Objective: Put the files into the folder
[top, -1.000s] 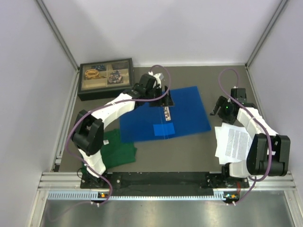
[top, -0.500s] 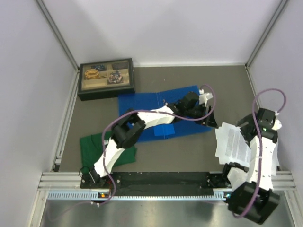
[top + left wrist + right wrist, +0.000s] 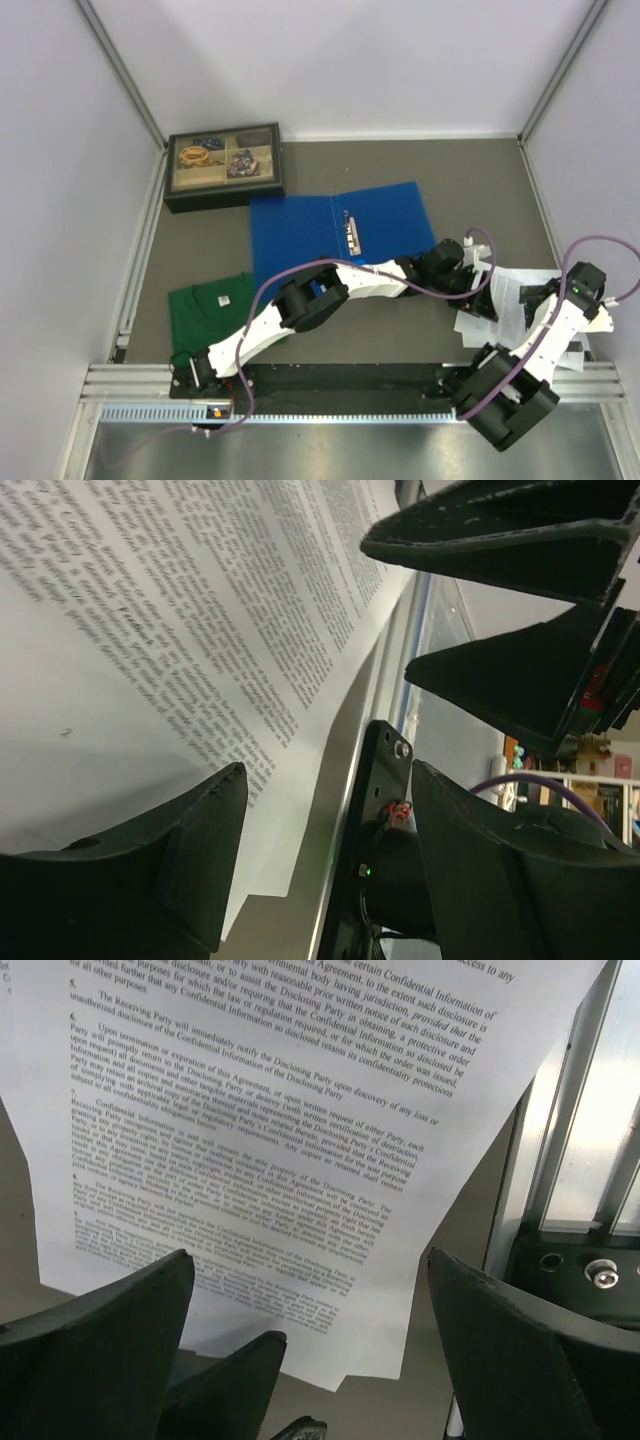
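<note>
White floppy files (image 3: 250, 1160), flat blue folder (image 3: 300, 230)

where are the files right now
In the top view the files lie on the right side of the table near its front edge, just right of the open folder.

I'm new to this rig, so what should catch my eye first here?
Both arms crowd over the files at the table's right edge. The left gripper is stretched right across the table, the right gripper is beside it, and both are open. The blue folder lies open mid-table with no sheets in it.
</note>
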`<state>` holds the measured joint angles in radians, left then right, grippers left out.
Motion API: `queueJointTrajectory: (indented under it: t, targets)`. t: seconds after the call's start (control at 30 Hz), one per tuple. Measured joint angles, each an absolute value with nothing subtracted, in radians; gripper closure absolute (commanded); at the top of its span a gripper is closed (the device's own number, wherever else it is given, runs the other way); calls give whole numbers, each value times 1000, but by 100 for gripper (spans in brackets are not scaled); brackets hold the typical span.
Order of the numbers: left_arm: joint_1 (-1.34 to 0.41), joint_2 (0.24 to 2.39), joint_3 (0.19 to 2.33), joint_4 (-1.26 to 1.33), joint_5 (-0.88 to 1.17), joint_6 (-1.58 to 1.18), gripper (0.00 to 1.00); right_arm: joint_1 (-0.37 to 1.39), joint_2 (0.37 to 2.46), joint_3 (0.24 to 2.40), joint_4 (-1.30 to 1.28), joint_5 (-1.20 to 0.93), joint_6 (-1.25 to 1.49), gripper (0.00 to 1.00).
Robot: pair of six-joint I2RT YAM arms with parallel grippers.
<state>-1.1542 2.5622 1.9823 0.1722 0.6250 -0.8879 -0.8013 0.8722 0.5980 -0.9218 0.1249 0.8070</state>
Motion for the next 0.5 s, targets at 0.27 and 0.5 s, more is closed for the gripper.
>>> queueJointTrajectory:
  t: [0.27, 0.5]
  targets:
    - [-1123, 2593, 2000, 150, 587, -936, 31, -834, 958, 582, -847, 122, 803, 1]
    - [-1106, 2593, 2003, 140, 579, -922, 30, -834, 1012, 514, -779, 122, 817, 1]
